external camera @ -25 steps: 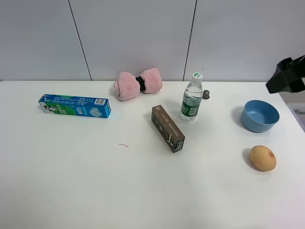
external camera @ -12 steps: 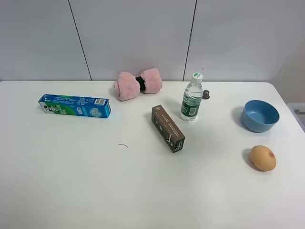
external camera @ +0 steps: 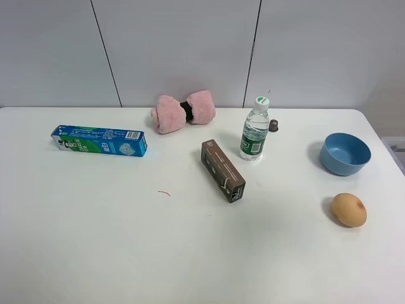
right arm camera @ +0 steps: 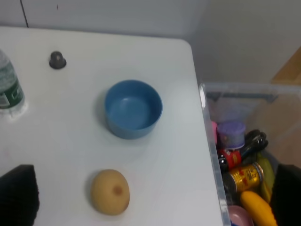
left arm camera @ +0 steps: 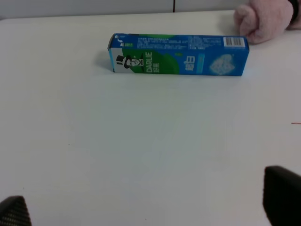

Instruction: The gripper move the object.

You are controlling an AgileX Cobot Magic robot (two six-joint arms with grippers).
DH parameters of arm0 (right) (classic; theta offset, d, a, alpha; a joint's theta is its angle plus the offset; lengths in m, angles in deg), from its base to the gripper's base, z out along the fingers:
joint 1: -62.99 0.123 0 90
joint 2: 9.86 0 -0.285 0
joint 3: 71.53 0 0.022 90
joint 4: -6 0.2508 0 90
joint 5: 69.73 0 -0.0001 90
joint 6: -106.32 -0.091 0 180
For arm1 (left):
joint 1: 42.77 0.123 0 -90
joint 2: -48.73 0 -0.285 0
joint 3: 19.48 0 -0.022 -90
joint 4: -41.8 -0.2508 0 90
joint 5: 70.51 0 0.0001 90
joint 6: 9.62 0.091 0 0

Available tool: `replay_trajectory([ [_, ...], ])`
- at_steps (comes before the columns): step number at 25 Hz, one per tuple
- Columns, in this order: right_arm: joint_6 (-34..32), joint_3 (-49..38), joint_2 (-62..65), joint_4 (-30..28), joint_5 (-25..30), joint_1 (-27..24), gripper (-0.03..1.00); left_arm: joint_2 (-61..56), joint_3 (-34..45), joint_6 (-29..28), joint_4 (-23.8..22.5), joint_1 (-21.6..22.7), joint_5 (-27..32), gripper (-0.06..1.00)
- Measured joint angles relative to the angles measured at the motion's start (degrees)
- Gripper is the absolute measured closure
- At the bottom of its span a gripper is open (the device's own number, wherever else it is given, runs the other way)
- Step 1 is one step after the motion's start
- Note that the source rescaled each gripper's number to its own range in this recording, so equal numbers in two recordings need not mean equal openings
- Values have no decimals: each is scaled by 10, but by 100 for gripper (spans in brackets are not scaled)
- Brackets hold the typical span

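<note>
left gripper (left arm camera: 146, 207): fingers (left arm camera: 282, 193) spread open above the surface (left arm camera: 141, 141)
right gripper (right arm camera: 155, 197): fingers (right arm camera: 19, 193) wide apart
toothpaste box (left arm camera: 178, 54): you can read "DARLIE"
bottle (external camera: 255, 128): upright, label unreadable

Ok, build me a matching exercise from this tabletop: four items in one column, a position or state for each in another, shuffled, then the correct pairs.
Items
1. water bottle
2. toothpaste box
3. blue bowl
4. brown box

Descriptions
A. lying flat at the table's left side
B. empty, with the tan egg-shaped object in front of it
C. standing upright with a white cap
D. lying diagonally near the table's middle

Pairs: 1-C, 2-A, 3-B, 4-D
</note>
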Motion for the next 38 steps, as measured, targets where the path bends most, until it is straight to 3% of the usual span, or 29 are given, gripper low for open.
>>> replay_trajectory([
  [3, 0, -35, 44, 4, -5, 0, -3, 0, 0, 0, 0, 0, 0, -6],
  [10, 0, -203, 180, 44, -73, 0, -3, 0, 0, 0, 0, 0, 0, -6],
  [19, 0, -358, 303, 64, -89, 0, -3, 0, 0, 0, 0, 0, 0, -6],
  [28, -3, -388, 334, 76, -89, 0, -3, 0, 0, 0, 0, 0, 0, -6],
  [38, -24, -389, 334, 43, -88, 0, -3, 0, 0, 0, 0, 0, 0, -6],
])
